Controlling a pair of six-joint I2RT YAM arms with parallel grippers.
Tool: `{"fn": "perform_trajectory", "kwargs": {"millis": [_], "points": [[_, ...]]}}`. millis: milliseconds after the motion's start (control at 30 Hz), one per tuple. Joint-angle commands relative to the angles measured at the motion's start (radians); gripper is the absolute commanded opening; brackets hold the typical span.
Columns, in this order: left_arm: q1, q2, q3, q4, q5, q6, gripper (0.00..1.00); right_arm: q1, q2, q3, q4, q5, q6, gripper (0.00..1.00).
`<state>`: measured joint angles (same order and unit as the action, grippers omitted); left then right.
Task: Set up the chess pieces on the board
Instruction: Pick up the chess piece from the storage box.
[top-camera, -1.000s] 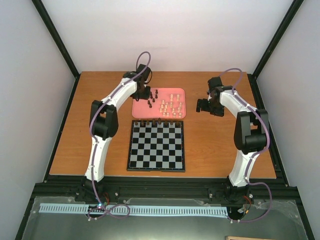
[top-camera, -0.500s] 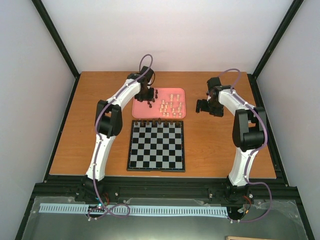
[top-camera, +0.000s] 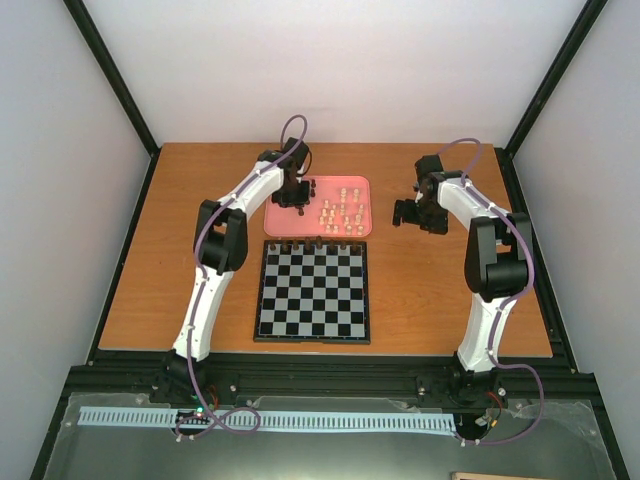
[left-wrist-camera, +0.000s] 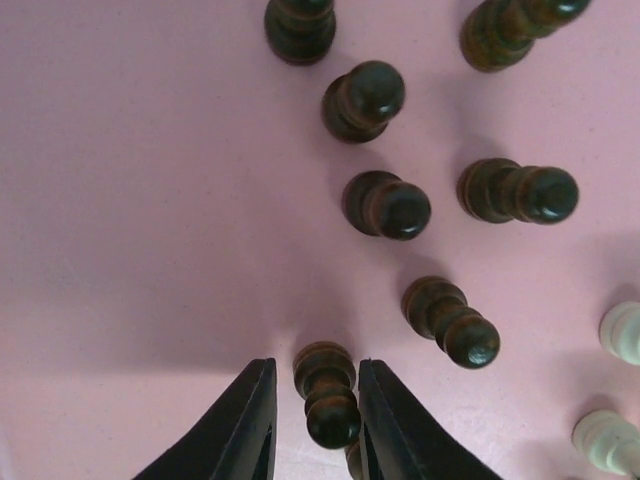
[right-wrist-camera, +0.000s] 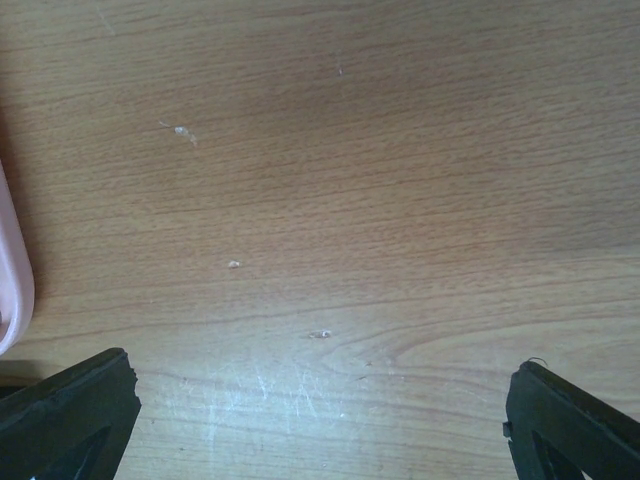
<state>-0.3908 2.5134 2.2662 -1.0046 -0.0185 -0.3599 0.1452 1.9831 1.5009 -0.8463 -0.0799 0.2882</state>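
My left gripper (top-camera: 297, 198) is low over the pink tray (top-camera: 280, 220), among the dark chess pieces. In the left wrist view its jaws (left-wrist-camera: 315, 365) stand open on either side of an upright dark pawn (left-wrist-camera: 327, 392), with a narrow gap on the left side. Several other dark pieces (left-wrist-camera: 385, 203) stand on the tray (left-wrist-camera: 150, 200) beyond it. Pale pieces (top-camera: 340, 210) stand on the tray's right half. The board (top-camera: 313, 290) has a row of dark pieces (top-camera: 312, 244) along its far edge. My right gripper (top-camera: 405, 212) is wide open and empty (right-wrist-camera: 320, 360) over bare wood.
The tray lies just behind the board's far edge. Two pale pieces (left-wrist-camera: 620, 335) show at the right edge of the left wrist view. The tray's rim (right-wrist-camera: 12, 290) shows at the left of the right wrist view. Black frame rails border the wooden table (top-camera: 440, 290).
My left gripper has moved a little right and farther onto the tray, over the dark pieces. The right arm has hardly moved.
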Motion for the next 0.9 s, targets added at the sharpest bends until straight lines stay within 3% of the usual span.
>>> {"fn": "perform_trajectory", "kwargs": {"millis": [0,300,533,867], "points": [[-0.003,0.017,0.050,0.003,-0.007,-0.013,0.24,-0.004,0.012,0.026,-0.017,0.005,-0.010,1.00],[-0.003,-0.013,0.052,-0.007,-0.048,0.001,0.02,-0.003,0.010,0.017,-0.015,0.002,-0.005,1.00],[-0.002,-0.110,0.018,-0.035,-0.062,0.030,0.01,-0.004,0.010,0.010,-0.022,0.013,-0.006,1.00],[-0.001,-0.338,-0.198,-0.038,-0.106,0.047,0.01,-0.004,0.038,0.023,-0.043,0.013,-0.006,1.00]]}}
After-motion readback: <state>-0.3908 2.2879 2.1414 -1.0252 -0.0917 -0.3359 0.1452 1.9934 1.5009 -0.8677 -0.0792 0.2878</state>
